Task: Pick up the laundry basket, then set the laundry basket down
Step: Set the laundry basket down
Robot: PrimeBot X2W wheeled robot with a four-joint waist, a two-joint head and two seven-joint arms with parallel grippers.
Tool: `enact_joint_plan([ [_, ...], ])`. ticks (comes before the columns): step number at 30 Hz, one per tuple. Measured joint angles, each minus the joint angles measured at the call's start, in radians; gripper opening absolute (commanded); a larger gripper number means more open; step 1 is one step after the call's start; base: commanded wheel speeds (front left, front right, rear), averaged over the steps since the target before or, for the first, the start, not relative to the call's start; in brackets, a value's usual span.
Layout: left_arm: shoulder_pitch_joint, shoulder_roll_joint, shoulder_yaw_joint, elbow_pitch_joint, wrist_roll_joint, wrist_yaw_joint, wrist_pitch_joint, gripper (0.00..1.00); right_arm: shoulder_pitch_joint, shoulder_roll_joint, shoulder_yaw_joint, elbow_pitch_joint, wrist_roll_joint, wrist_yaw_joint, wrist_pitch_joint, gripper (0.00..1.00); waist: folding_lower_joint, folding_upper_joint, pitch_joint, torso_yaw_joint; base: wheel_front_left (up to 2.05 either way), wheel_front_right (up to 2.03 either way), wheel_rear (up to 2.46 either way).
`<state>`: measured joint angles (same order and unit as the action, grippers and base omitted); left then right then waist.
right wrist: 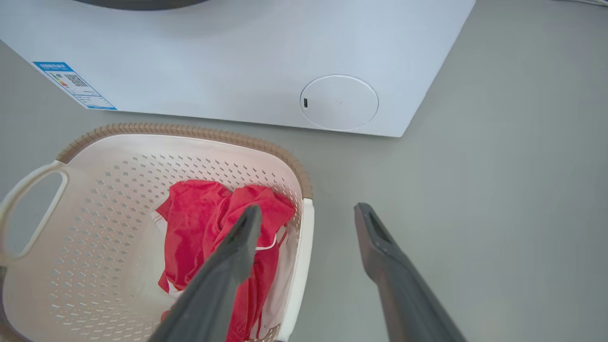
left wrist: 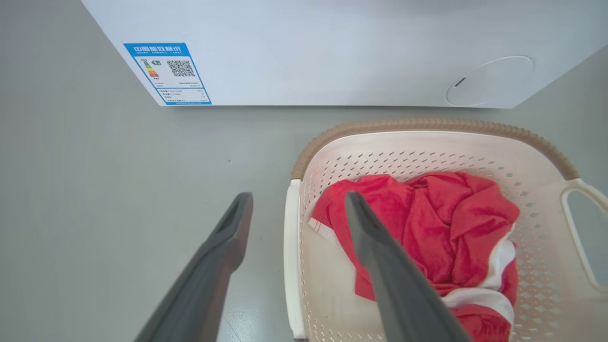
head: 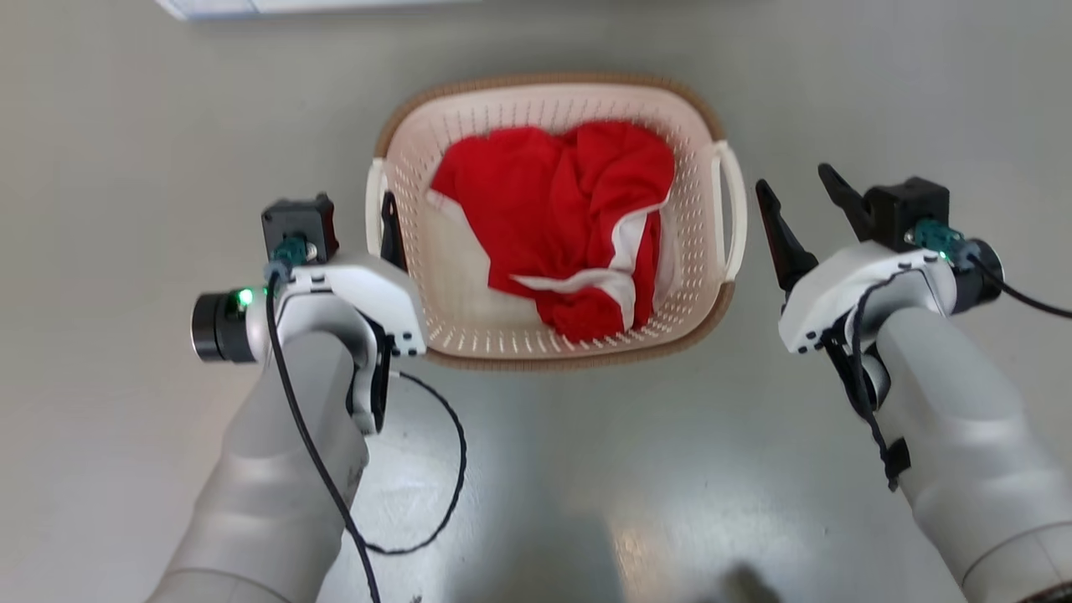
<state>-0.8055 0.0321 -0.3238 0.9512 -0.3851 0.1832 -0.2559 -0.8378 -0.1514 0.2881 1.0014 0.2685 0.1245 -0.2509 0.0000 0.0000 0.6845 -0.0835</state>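
1. Cream-white perforated plastic laundry basket (head: 536,82) with a brown woven-look rim stands upright on the glossy grey floor (head: 126,167), near the foot of the white box-shaped washer (left wrist: 332,47). A crumpled red-and-white garment (head: 553,209) lies inside.
2. Left end effector (left wrist: 298,197): fingers apart, straddling the white left handle (left wrist: 290,261), one finger over the garment and the other outside the wall; not clamped.
3. Right end effector (head: 796,180): fingers apart, just beside the white right handle (head: 730,209), not touching it.
4. Judgement: the arms flank the basket because a wide, loaded container probably lifts level only from both handles. Closing on each handle appears to be the next requirement.
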Motion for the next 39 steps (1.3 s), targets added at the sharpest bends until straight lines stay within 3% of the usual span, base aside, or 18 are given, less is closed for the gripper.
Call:
enact_joint_plan([
  [9,0.151,0.0,0.041,-0.083,0.006,-0.03,0.0,1.0,0.148,0.004,-0.102,-0.107,-0.095,0.0,0.0,1.0,0.0,0.0,-0.175,0.008,0.0,0.0,0.0],
  [16,0.313,0.001,0.134,-0.159,0.043,-0.07,0.0,1.0,0.272,0.01,-0.153,-0.177,-0.142,0.0,0.0,1.0,0.0,0.0,-0.32,0.01,0.0,0.0,0.0],
  [27,0.493,0.002,0.225,-0.284,0.079,-0.113,0.0,1.0,0.425,0.011,-0.198,-0.276,-0.192,0.0,0.0,1.0,0.0,0.0,-0.5,0.007,0.0,0.0,0.0],
  [39,0.693,0.005,0.258,-0.407,0.086,-0.135,0.0,1.0,0.594,0.013,-0.226,-0.394,-0.229,0.0,0.0,1.0,0.0,0.0,-0.66,0.009,0.0,0.0,0.0],
])
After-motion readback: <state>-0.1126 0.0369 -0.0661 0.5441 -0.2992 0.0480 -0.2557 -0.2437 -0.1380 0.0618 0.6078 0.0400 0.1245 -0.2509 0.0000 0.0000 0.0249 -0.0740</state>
